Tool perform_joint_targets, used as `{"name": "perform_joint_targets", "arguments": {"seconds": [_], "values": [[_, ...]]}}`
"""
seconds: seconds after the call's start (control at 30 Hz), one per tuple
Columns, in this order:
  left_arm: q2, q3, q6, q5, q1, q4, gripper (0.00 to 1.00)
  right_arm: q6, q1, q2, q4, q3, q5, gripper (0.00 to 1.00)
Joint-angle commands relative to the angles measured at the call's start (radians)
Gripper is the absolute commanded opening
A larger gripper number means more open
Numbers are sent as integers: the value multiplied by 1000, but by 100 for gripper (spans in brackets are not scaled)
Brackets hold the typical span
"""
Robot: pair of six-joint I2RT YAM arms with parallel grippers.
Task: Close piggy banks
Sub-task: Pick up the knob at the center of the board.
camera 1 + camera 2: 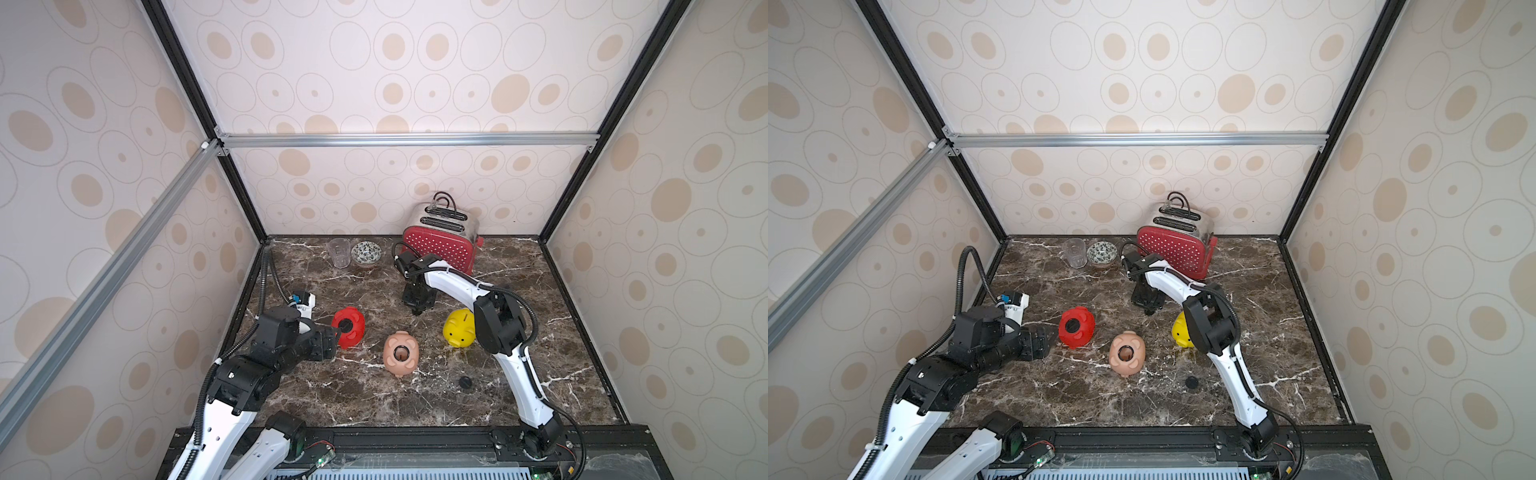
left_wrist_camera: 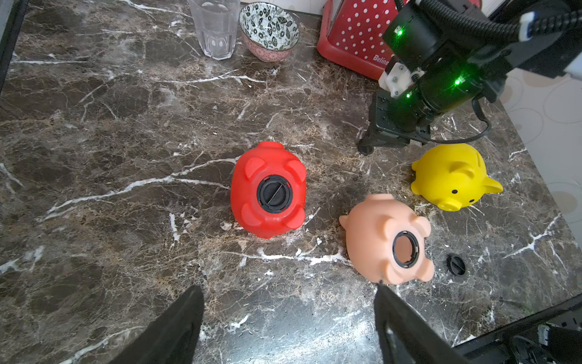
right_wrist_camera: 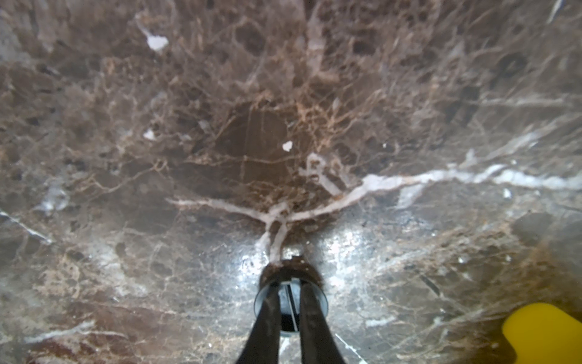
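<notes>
Three piggy banks lie on the marble table. The red pig (image 1: 349, 328) (image 2: 245, 189) is belly up with a black cap in its hole. Belly up as well, the pale pink pig (image 1: 400, 353) (image 2: 371, 236) shows an open hole. Upright, the yellow pig (image 1: 457, 328) (image 2: 453, 173) stands beside my right arm. My right gripper (image 1: 417, 309) (image 3: 291, 283) is down on the table behind the pigs, its fingers close together astride the ridge of a black cap (image 3: 288, 294). Another black cap (image 1: 465, 381) (image 2: 456, 265) lies loose in front of the yellow pig. My left gripper (image 1: 332, 332) (image 2: 288, 286) is open and holds nothing, just left of the red pig.
A red dotted toaster (image 1: 440, 247) stands at the back, right behind my right arm. A clear glass (image 1: 338, 253) and a patterned bowl (image 1: 365, 252) sit at the back left. Patterned walls close in the table on three sides.
</notes>
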Motion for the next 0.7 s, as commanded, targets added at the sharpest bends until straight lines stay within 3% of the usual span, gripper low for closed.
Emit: {"name": "perform_joint_targets", "arguments": {"seconds": [0.0,0.67], "values": [[-2,4,23,-3,6,5,85,4,2,24,-36,1,-6,14],[-2,4,23,-7,6,3,85,-22,21,38,-13,-41,-14,12]]}}
